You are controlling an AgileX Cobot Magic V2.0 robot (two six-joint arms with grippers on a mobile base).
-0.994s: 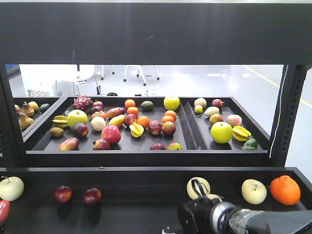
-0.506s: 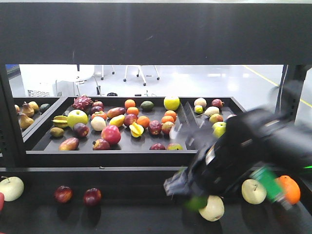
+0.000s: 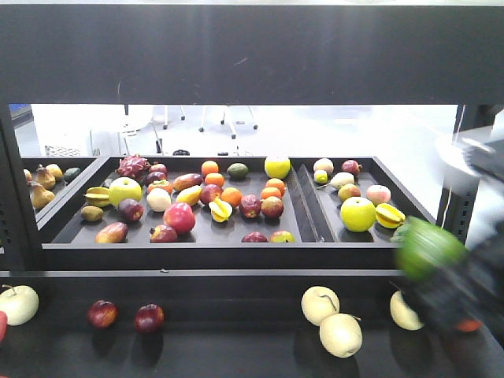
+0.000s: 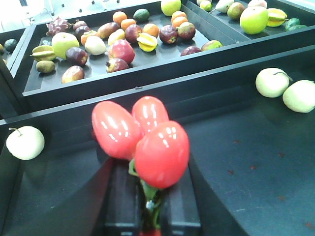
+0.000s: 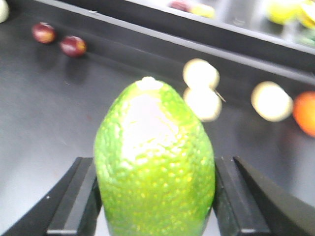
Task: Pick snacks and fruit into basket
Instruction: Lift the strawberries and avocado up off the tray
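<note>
My left gripper [image 4: 150,194] is shut on the green stem of a cluster of three glossy red fruit [image 4: 147,137], held over the dark lower shelf [image 4: 246,162]. My right gripper [image 5: 155,196] is shut on a bumpy green fruit [image 5: 155,167]. In the front view this green fruit [image 3: 428,248] is blurred at the right, above the shelf. Loose on the shelf lie pale yellow fruit [image 3: 320,305] [image 3: 340,335] [image 3: 404,311] [image 3: 17,304] and two dark red ones [image 3: 102,313] [image 3: 149,317]. An orange [image 5: 305,113] sits at the right. The snacks and the basket are out of view.
A raised black tray [image 3: 236,253] behind the shelf holds several mixed fruit, with a divider [image 3: 311,209] and a second compartment on the right. A black upright post [image 3: 455,189] stands right beside my right arm. A dark beam [image 3: 252,55] spans overhead.
My right arm has swept from the shelf's lower middle up and to the right, carrying the green fruit. The two pale fruit it covered now show.
</note>
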